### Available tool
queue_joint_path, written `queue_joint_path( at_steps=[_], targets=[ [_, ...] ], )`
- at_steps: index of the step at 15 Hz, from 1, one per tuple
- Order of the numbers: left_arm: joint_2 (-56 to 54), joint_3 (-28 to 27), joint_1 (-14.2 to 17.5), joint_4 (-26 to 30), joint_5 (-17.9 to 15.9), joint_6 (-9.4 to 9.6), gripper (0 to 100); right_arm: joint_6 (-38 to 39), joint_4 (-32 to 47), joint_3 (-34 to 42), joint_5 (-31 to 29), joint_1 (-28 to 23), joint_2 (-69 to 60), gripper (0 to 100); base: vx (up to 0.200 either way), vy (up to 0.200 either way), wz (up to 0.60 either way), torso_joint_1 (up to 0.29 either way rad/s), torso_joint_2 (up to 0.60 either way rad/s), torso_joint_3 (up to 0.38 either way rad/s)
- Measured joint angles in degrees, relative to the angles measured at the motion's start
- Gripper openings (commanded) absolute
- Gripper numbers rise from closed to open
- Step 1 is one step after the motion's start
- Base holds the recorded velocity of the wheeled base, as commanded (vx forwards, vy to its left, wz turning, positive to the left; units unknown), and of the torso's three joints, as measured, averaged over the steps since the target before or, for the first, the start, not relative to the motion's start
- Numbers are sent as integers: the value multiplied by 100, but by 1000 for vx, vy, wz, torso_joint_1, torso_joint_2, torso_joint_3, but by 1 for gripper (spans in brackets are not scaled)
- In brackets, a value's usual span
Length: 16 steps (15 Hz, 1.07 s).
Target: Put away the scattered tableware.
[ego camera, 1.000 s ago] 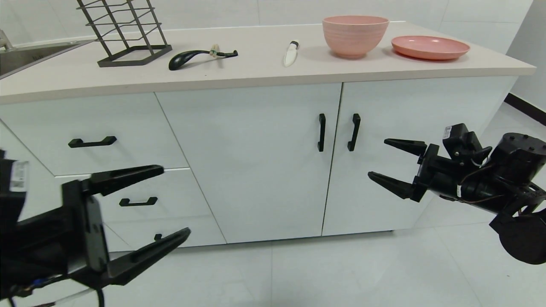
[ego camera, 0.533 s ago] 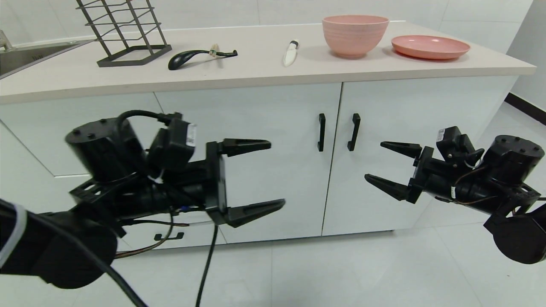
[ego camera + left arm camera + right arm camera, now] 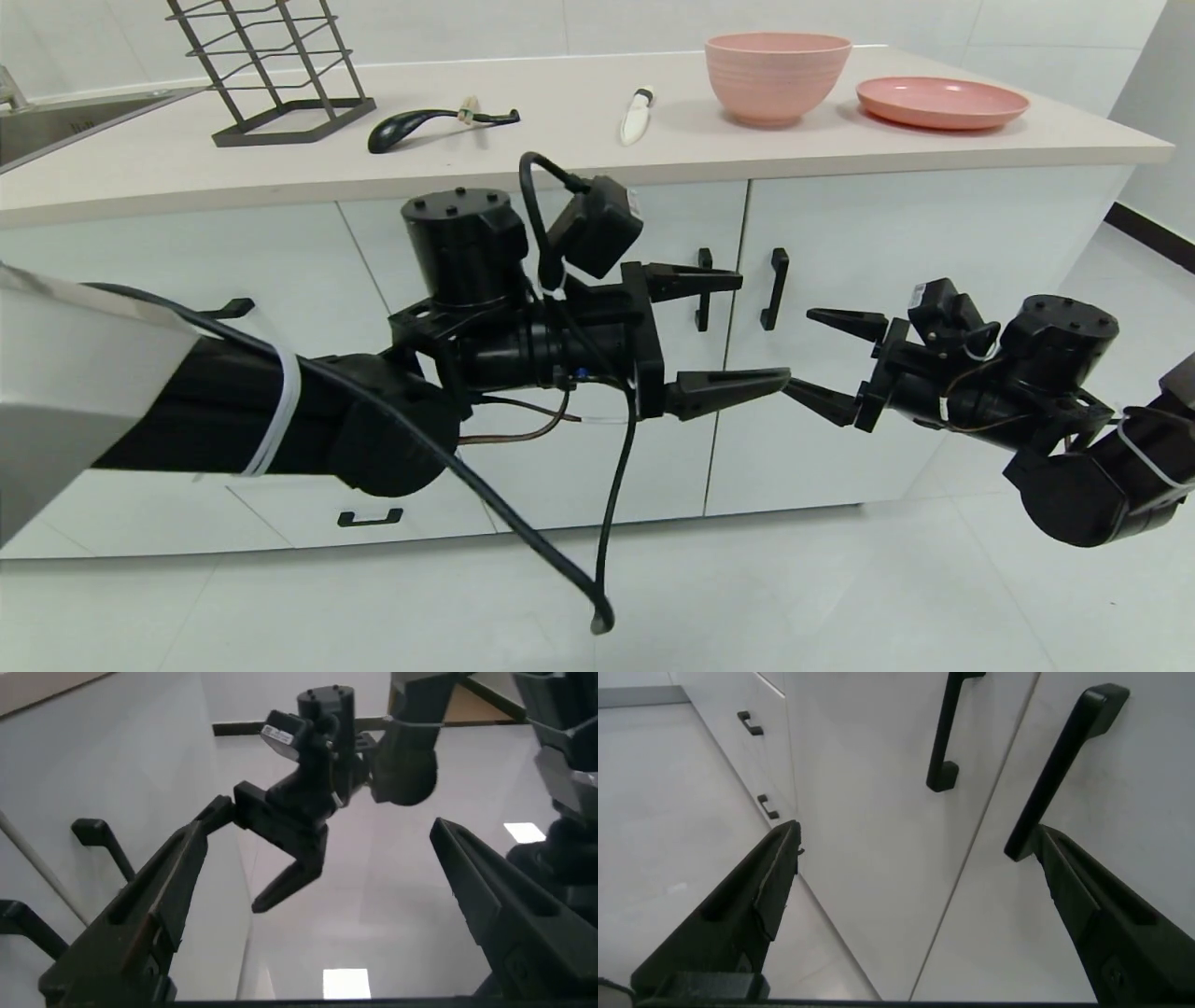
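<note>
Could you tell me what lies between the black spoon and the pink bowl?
A small white utensil lies between the black spoon and pink bowl, touching neither, in the head view.

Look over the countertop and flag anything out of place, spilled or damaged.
The black spoon and the white utensil lie loose on the countertop, outside the wire rack. The pink bowl and plate sit upright; nothing looks spilled or broken.
</note>
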Motion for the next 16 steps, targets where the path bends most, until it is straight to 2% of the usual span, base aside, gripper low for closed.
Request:
queue_joint_path(
  at_steps=[2, 5, 11, 16],
  targets=[
    [256, -619, -102, 492, 291, 82, 100, 0, 0, -162, 0, -29, 104, 100, 0, 0, 0, 0, 0, 0],
    [670, -1224, -243, 898, 778, 457, 100, -2, -2, -452, -2, -102, 247, 100, 0, 0, 0, 0, 0, 0],
    [874, -1369, -146, 908, 1303, 451, 100, -2, 0, -1187, 11, -105, 656, 100, 0, 0, 0, 0, 0, 0],
    [913, -1395, -56, 884, 1360, 397, 100, -2, 2, -1379, 101, 74, 866, 100, 0, 0, 0, 0, 0, 0]
  ],
)
